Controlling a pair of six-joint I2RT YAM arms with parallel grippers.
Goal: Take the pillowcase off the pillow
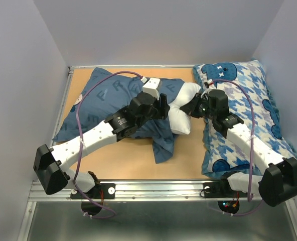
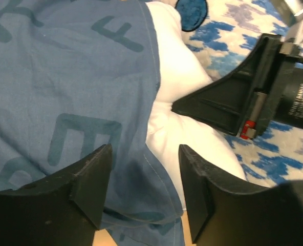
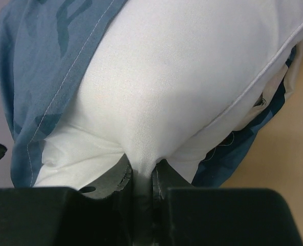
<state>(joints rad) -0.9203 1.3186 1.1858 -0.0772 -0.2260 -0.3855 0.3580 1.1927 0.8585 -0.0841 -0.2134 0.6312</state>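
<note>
The dark blue pillowcase [image 1: 108,95] with grey-blue letters lies across the table's left and middle. The white pillow [image 1: 182,108] sticks out of its right opening. My right gripper [image 1: 192,107] is shut on a pinch of the pillow's white fabric [image 3: 156,92] at its exposed end. My left gripper [image 1: 163,106] is open just above the pillowcase's hem [image 2: 156,179], with blue fabric [image 2: 64,92] between its fingers [image 2: 90,179] and the pillow [image 2: 182,87] to the right. The right gripper's black body [image 2: 233,100] shows in the left wrist view.
A blue-and-white houndstooth pillow [image 1: 249,105] with blue bear shapes fills the table's right side under my right arm. Bare wooden table [image 1: 133,165] shows at the front. Grey walls close in the back and sides.
</note>
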